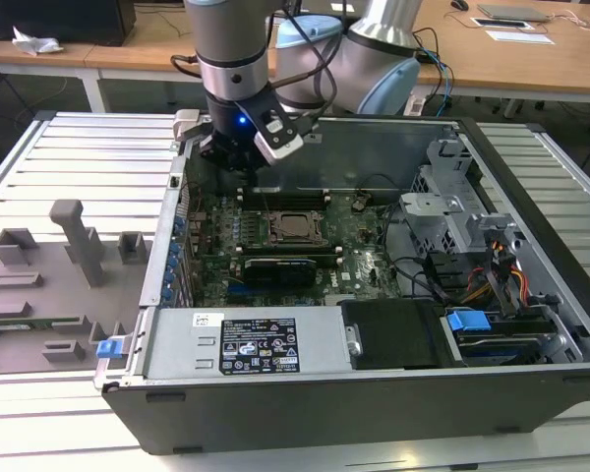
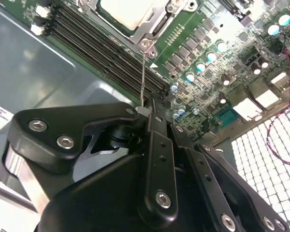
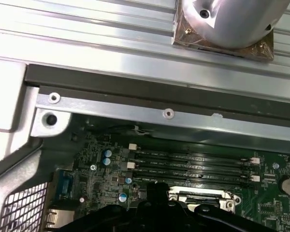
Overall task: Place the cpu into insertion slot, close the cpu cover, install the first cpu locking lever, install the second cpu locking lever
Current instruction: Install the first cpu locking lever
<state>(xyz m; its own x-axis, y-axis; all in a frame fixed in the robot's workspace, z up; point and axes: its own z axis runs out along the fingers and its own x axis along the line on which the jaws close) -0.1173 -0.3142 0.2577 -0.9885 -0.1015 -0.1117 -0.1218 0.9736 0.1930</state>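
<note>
we see a ribbed pale aluminium table (image 1: 98, 147) carrying an open black-and-grey steel computer case (image 1: 374, 403). grey plastic fixture blocks (image 1: 79, 241) stand at nine o'clock of it in the exterior view. a silver-and-grey jointed robot arm (image 1: 231, 39) comes down from twelve o'clock over the green rectangular motherboard (image 1: 359, 251).

the black two-fingered gripper (image 1: 248, 175) hangs at about eleven o'clock of the socket, over the long black memory slots (image 2: 101, 46).

the thin square silver metal cpu cover (image 2: 147, 30) lies flat, down over the chip. inside its cut-out, the small flat square cpu with its pale silver-grey top (image 1: 295, 226) faces straight up. it is seated in the square black insertion slot (image 1: 295, 212), with its edges roughly square to the case walls.

in the second wrist view we find a thin bare-metal wire locking lever (image 2: 143, 72). its long axis runs straight from a corner of the socket frame across the memory slots to the gripper (image 2: 152, 104). the black fingers (image 2: 157, 145) are drawn narrow, and their tips pinch the free end of the locking lever.
</note>
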